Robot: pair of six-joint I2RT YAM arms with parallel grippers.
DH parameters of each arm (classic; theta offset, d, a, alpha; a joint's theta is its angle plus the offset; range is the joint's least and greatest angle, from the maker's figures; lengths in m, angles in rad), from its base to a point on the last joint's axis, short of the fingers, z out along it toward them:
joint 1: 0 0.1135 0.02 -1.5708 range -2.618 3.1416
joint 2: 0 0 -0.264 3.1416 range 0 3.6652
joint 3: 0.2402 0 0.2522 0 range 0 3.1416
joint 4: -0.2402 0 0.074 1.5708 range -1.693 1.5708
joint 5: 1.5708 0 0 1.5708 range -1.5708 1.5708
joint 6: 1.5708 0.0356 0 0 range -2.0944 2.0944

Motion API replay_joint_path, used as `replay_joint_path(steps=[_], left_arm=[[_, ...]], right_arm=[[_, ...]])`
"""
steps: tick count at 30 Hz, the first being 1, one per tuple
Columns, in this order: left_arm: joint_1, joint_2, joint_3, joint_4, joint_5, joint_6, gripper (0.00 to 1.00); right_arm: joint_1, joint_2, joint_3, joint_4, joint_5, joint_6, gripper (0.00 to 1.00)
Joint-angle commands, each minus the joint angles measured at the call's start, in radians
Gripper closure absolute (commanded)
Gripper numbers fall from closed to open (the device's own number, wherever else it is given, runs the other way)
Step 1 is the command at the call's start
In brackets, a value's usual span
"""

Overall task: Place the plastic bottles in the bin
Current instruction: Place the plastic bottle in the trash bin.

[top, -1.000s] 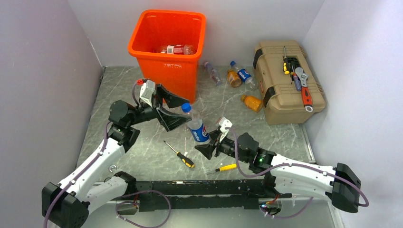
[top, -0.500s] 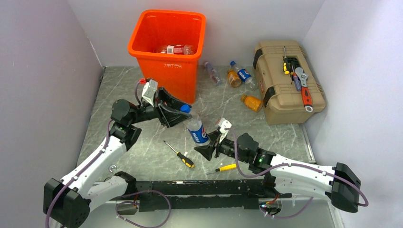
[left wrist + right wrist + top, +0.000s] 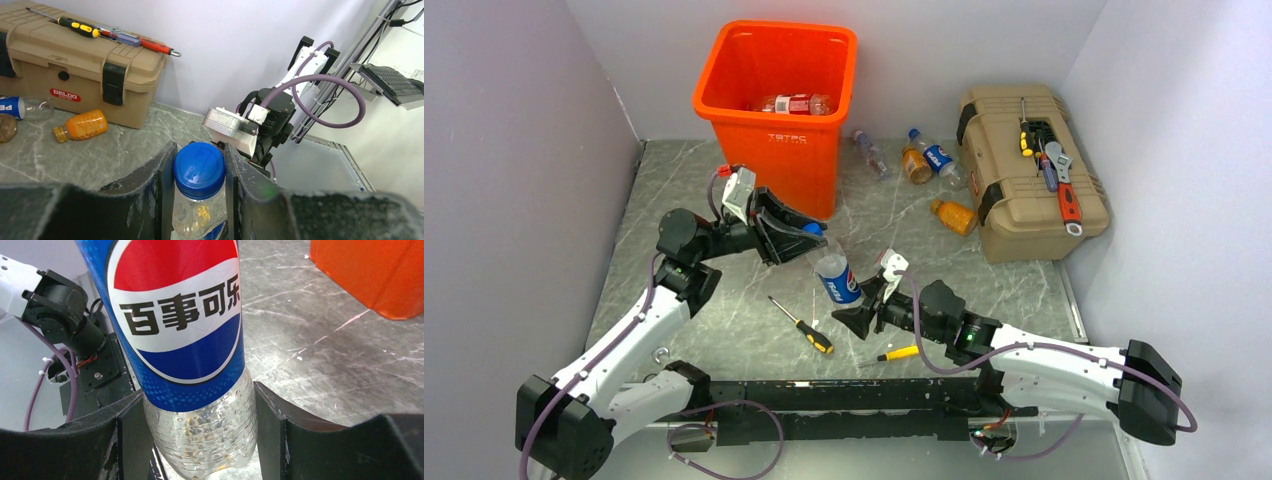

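A clear Pepsi bottle (image 3: 837,277) with a blue label and blue cap hangs above the table between both arms. My left gripper (image 3: 809,238) is shut on its cap (image 3: 198,170). My right gripper (image 3: 856,305) is shut on its clear base (image 3: 200,435). The orange bin (image 3: 784,150) stands at the back, just beyond the left gripper, with a red-labelled bottle (image 3: 794,103) inside. More bottles lie right of the bin: a clear one (image 3: 871,155), an orange one (image 3: 916,163), a Pepsi one (image 3: 940,158) and another orange one (image 3: 954,215).
A tan toolbox (image 3: 1029,170) sits at the back right with screwdrivers and a wrench (image 3: 1064,185) on its lid. Two yellow-handled screwdrivers (image 3: 804,325) (image 3: 899,352) lie on the marble table near the front. Grey walls close in both sides.
My left gripper slid right onto the bottle's cap and closed on it. The bottle shifted slightly down. The right gripper kept its hold.
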Motion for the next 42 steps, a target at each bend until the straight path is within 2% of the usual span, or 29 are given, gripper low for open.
replay_joint_path(steps=[1,3,5,6,8,9,10,15,22,27,32,37,42], left_arm=[[0.0,-0.002,0.037,0.037,0.033,0.0,1.0],[0.0,-0.002,0.037,0.033,0.029,0.003,1.0],[0.0,0.0,0.038,0.032,0.035,0.003,1.0],[0.0,0.001,0.038,0.034,0.036,0.002,1.0],[0.0,-0.001,0.033,0.034,0.024,0.001,1.0],[0.0,-0.004,0.032,0.03,0.018,0.004,1.0],[0.0,-0.006,0.032,0.025,0.011,0.01,1.0],[0.0,-0.022,0.037,-0.042,-0.028,0.051,1.0],[0.0,-0.065,0.057,-0.171,-0.112,0.149,1.0],[0.0,-0.093,0.089,-0.234,-0.166,0.203,1.0],[0.0,-0.11,0.214,-0.34,-0.307,0.249,1.0],[0.0,-0.073,0.366,-0.38,-0.486,0.295,1.0],[0.0,0.033,0.617,-0.444,-0.621,0.412,1.0]], right_arm=[[0.004,-0.003,0.016,0.046,0.015,0.013,1.0],[0.004,-0.011,0.018,0.04,0.025,0.023,0.97],[0.005,-0.018,0.024,0.031,0.026,0.031,0.85],[0.005,-0.02,0.028,0.024,0.025,0.036,0.67],[0.005,-0.027,0.041,0.003,0.026,0.049,0.37],[0.005,-0.033,0.046,-0.009,0.044,0.058,0.16],[0.004,-0.041,0.052,-0.02,0.054,0.066,0.02],[0.005,-0.141,0.089,-0.124,0.065,0.07,0.0],[0.005,-0.256,0.217,-0.424,-0.013,0.02,0.0],[0.005,-0.328,0.238,-0.534,-0.012,0.022,0.0],[0.005,-0.405,0.193,-0.509,0.025,0.062,0.0],[0.005,-0.5,0.098,-0.405,0.177,0.135,0.0],[0.005,-0.561,0.018,-0.355,0.267,0.208,0.0]])
